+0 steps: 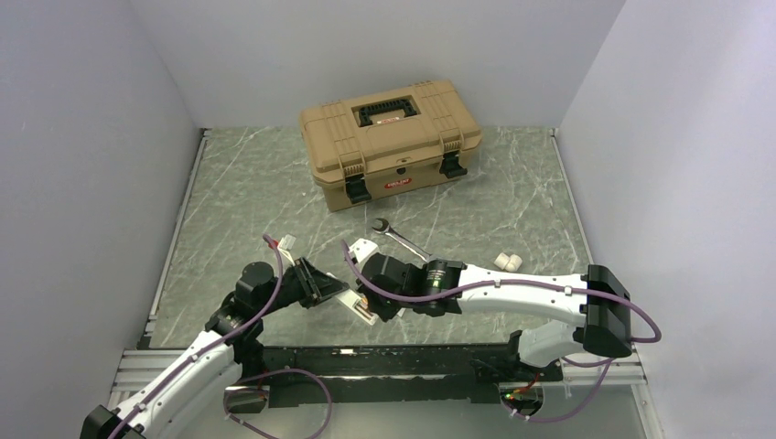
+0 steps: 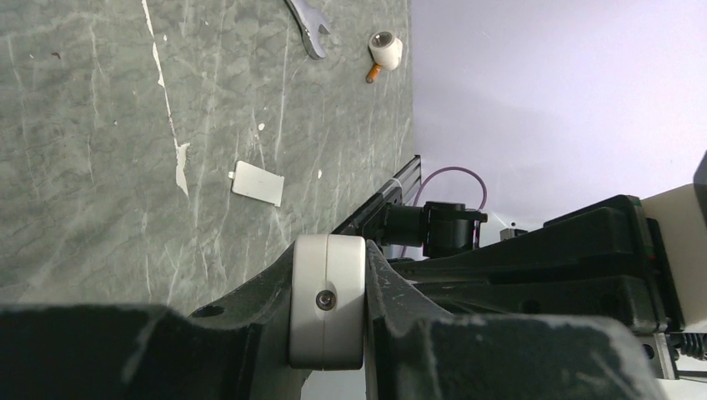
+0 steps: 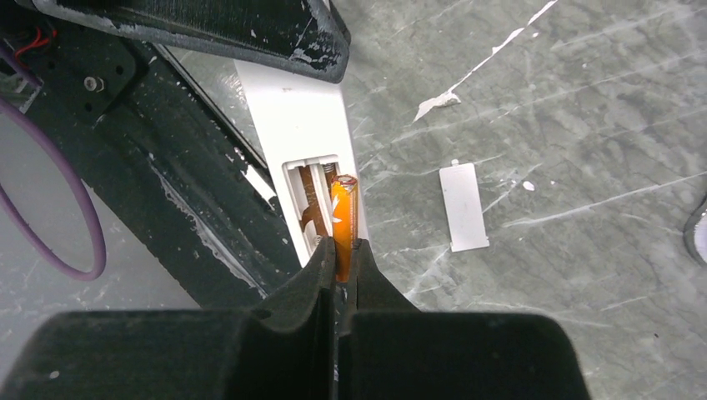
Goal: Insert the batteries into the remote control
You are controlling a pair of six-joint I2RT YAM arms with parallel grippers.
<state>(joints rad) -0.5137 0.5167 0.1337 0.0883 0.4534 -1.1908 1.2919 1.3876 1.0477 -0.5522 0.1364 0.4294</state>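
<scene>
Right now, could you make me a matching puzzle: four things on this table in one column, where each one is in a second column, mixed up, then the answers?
Things
1. tan plastic toolbox
2. slim white remote control
3. orange cylindrical battery
4. flat white rectangular lid

Places
A. pinched in the right pincer, at the remote's open recess
B. lying loose on the grey table
C. shut, at the table's far end
D. clamped in the left pincer

Pairs: 1-C, 2-D, 3-A, 4-B
</scene>
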